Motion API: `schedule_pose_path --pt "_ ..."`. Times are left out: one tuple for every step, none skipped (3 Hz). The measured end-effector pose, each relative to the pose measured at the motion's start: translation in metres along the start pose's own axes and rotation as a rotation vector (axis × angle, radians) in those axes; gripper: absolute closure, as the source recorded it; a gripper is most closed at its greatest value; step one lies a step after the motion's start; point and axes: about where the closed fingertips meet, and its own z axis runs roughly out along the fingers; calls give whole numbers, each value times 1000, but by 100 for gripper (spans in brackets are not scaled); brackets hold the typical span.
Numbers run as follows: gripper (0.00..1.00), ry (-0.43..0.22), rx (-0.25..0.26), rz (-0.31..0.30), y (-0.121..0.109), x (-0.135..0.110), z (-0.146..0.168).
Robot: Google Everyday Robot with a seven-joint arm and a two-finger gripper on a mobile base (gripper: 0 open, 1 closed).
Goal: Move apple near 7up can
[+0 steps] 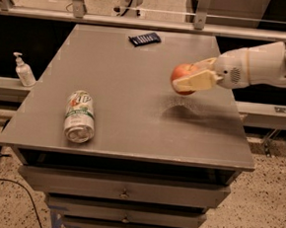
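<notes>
Gripping apple [181,70] between its fingers, gripper [186,77] hangs above table [135,85], well right of can [79,117] and slightly farther back. Apple is clear of tabletop, shadow beneath it. Can lies on its side, silver end facing front edge. Dark flat object [144,38] sits far behind can; pump bottle [23,71] stands left of can, off table.

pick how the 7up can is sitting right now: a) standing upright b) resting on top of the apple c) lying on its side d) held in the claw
C: the 7up can lies on its side at the front left of the table, apart from the claw, which is over the right side of the table, gripping the apple.
</notes>
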Motion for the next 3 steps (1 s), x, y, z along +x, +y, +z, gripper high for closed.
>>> schedule_pose_path --pt "100 1 -36 5 11 1 13" --pt "100 -9 -32 9 17 1 6" --pt "100 -65 -79 -16 24 -10 36"
